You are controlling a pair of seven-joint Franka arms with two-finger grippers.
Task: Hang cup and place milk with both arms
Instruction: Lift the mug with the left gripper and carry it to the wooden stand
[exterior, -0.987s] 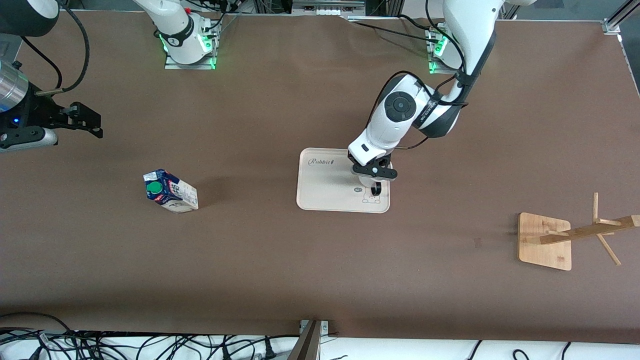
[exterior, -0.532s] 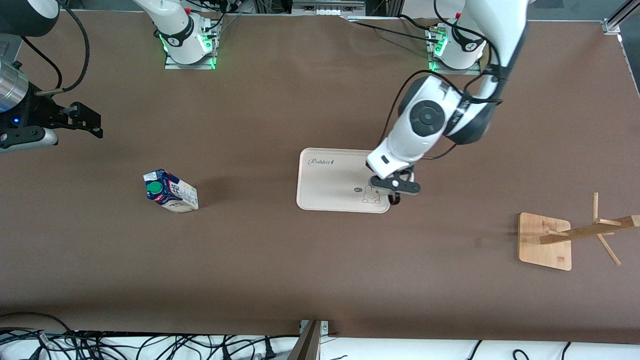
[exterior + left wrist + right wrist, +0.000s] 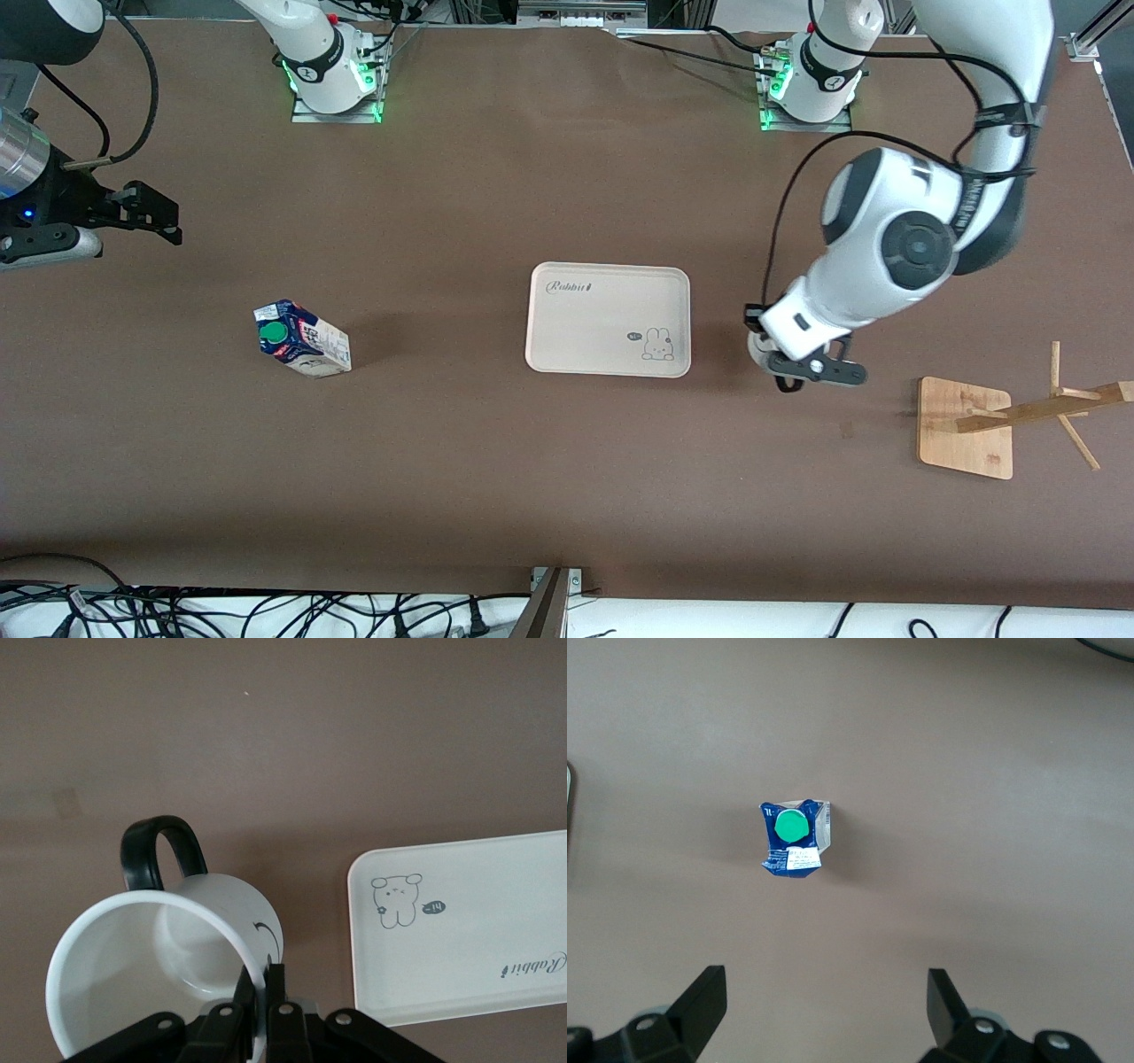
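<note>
The white cup (image 3: pixel 159 939) with its black loop handle (image 3: pixel 155 846) hangs tilted in my left gripper (image 3: pixel 263 979), which is shut on the cup's rim wall. In the front view the left gripper (image 3: pixel 804 368) and cup (image 3: pixel 758 348) are over bare table between the tray and the wooden rack. The milk (image 3: pixel 301 339), a carton with a dark blue top and green cap, stands toward the right arm's end of the table. My right gripper (image 3: pixel 151 214) waits open near that end. In its wrist view the right gripper (image 3: pixel 824 988) is well above the milk (image 3: pixel 793 839).
A cream tray (image 3: pixel 585 328) with a rabbit print lies at the table's middle, also seen in the left wrist view as the tray (image 3: pixel 478 939). A wooden rack (image 3: pixel 964 428) with slanted pegs (image 3: pixel 1063 403) stands toward the left arm's end. Cables run along the front edge.
My left gripper has carried the cup off the tray and toward the rack at the left arm's end. The right arm and the milk have not moved.
</note>
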